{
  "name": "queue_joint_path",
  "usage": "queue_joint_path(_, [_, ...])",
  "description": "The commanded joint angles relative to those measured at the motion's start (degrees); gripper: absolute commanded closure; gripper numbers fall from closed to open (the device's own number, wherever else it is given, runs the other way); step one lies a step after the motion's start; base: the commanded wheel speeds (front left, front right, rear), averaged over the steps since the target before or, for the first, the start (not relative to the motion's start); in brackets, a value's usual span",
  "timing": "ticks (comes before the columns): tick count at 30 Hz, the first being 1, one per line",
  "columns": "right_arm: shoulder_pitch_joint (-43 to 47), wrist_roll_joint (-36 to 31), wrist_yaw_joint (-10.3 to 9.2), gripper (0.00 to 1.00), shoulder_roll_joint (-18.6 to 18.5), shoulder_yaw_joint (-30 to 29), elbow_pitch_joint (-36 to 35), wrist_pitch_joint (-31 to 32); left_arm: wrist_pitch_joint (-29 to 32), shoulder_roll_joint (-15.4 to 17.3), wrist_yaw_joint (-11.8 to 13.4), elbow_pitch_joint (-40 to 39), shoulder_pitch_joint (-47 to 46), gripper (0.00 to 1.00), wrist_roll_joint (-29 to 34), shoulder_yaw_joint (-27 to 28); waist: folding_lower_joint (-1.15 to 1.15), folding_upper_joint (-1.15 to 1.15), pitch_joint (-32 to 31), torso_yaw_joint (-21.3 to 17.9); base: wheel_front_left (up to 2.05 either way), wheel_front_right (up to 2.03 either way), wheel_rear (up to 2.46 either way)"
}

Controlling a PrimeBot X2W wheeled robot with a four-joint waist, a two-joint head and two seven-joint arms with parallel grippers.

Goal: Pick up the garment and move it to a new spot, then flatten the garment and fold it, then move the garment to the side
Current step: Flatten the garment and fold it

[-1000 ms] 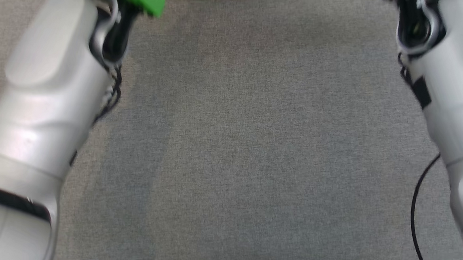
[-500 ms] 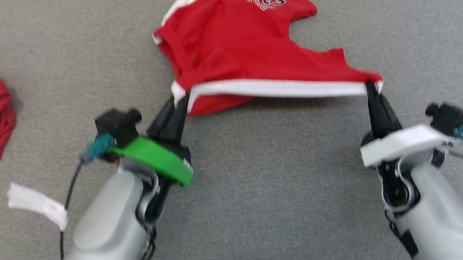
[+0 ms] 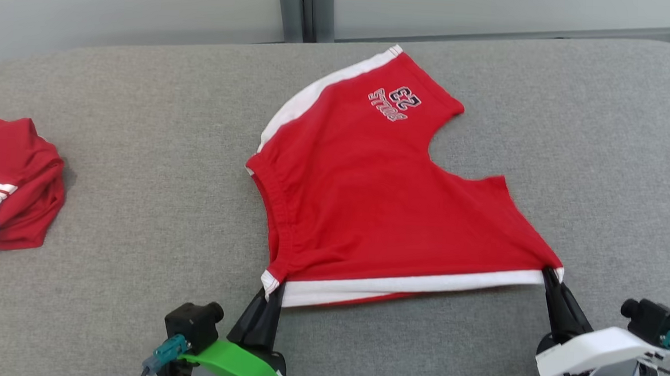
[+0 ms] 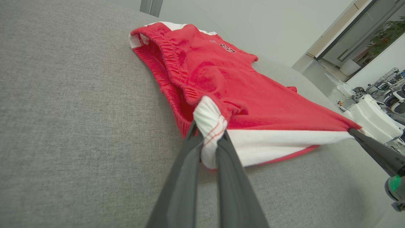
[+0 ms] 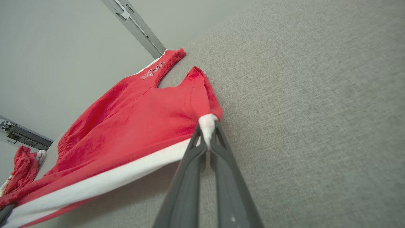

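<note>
Red garment (image 3: 380, 202), a pair of shorts, lies spread on the grey fabric-covered bench (image 3: 139, 212), right of centre. Its elastic waist faces left and a printed emblem (image 3: 395, 102) sits at the far end. The white band (image 3: 410, 285) along the near edge is stretched taut between the two pincers and is raised just off the bench, with a shadow beneath it. The left pincer (image 3: 271, 292) is closed on the near-left corner; in the left wrist view, white fabric bunches between its fingers (image 4: 186, 164). The right pincer (image 3: 550, 275) pinches the near-right corner, where a white tip of cloth shows between its fingers (image 5: 190, 164). A second garment (image 3: 14, 177), red and white, lies crumpled at the left edge of the bench, well apart.
</note>
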Motion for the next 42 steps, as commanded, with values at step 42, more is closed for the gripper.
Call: queue_joint_path(42, [-41.8, -10.2, -0.14, 1.0, -2.2, -2.9, 17.9, 9.9, -0.3, 0.0, 3.6, 1.6, -25.6, 1.0, -16.8, -8.7, 0.01, 0.0, 10.9, 10.9, 0.0, 0.0, 0.0])
